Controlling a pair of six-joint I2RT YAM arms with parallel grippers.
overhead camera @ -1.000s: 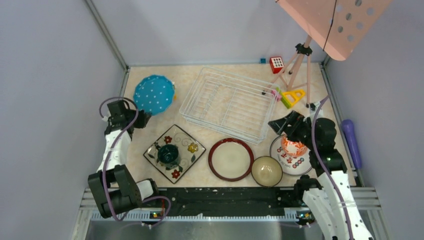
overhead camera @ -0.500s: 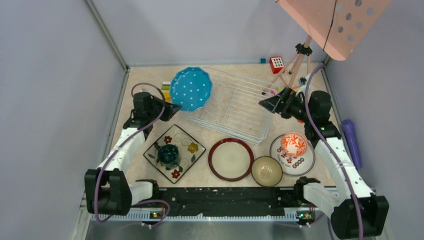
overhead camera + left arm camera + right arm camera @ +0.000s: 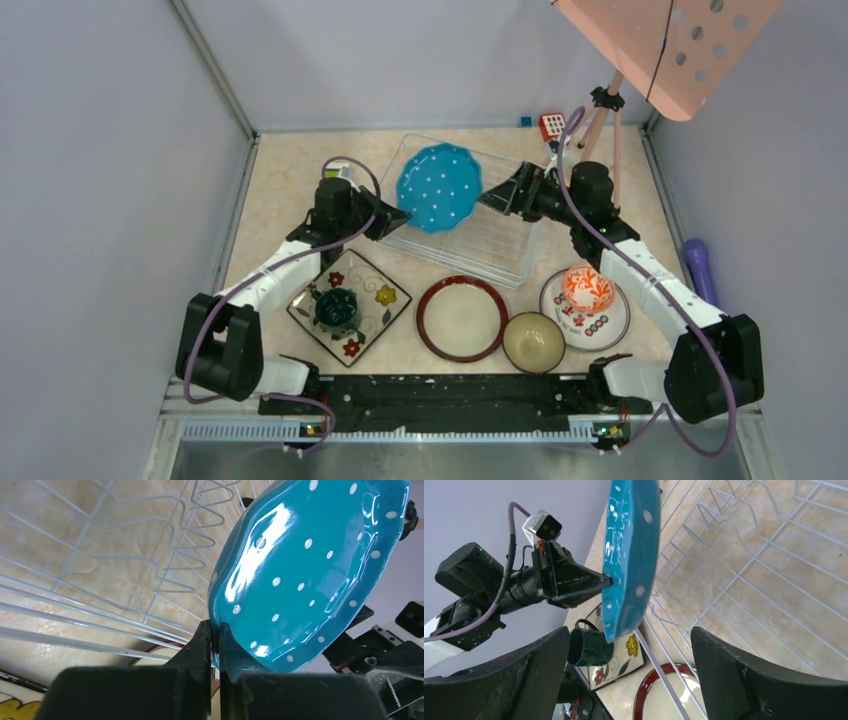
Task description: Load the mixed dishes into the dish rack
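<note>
The left gripper pinches the blue plate by its rim, jaws clamped tight on it, holding it tilted on edge over the rack, whose far-left wires it hides from above. The right gripper, jaws wide and empty, faces the plate's other edge; whether it touches is unclear. Its wrist view cuts off the plate's top.
</note>
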